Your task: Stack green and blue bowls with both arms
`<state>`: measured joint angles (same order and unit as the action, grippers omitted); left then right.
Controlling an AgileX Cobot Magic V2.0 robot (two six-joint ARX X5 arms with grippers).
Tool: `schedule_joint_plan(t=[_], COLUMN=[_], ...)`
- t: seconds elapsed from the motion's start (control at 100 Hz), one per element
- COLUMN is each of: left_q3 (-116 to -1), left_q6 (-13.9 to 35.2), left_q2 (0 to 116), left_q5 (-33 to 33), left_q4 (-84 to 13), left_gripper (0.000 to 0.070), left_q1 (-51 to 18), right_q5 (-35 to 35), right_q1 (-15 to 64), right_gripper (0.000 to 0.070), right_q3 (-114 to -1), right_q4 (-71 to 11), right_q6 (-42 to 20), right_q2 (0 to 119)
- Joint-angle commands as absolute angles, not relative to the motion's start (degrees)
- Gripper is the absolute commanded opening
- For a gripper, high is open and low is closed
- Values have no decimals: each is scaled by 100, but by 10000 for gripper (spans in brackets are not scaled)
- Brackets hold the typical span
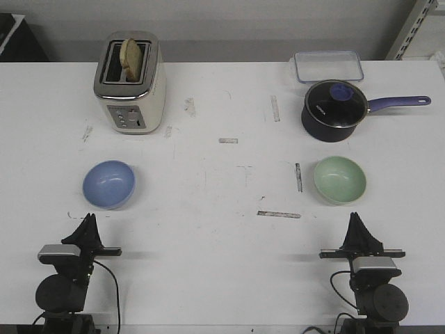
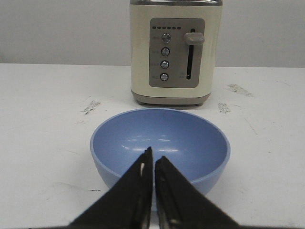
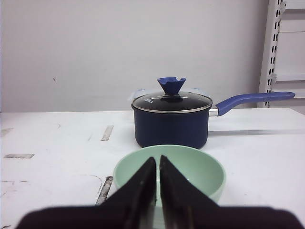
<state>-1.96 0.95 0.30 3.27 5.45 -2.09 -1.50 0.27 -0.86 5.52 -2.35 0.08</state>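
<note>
Both clenched, empty: left claw point(image 2: 153, 164), right claw point(image 3: 157, 164). Blue bowl point(image 1: 109, 184) and green bowl point(image 1: 340, 179) look light, stiff, slippery; pinch each by its rim.

Closed right claw point(image 3: 156, 164) facing green bowl point(image 3: 200, 169).

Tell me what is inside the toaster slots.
One browned slice of bread stands up out of the toaster. Its lower part is hidden inside the slot; I cannot see anything else in there.
</note>
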Motion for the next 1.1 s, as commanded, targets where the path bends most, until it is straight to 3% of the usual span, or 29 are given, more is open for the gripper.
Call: schedule_joint_plan(t=[0.0,0.43,0.66,1.09], left_q3=[-71,-71,-71,-71], left_q6=[71,71,71,71], left_q2=[19,19,19,19], left_q5=[342,342,342,342], left_q4=[607,607,607,607], left_gripper=[2,2,1,1], left_q1=[-200,-200,-198,-198], right_q5=[-150,-150,-145,-152], right_q1=[32,32,32,32], right_gripper=[4,4,4,4], right_q3=[-71,-220,-797,-2475], right_q4=[639,709,305,-43], right_q6=[-209,-207,-123,-126], right_q2=[8,10,156,2342])
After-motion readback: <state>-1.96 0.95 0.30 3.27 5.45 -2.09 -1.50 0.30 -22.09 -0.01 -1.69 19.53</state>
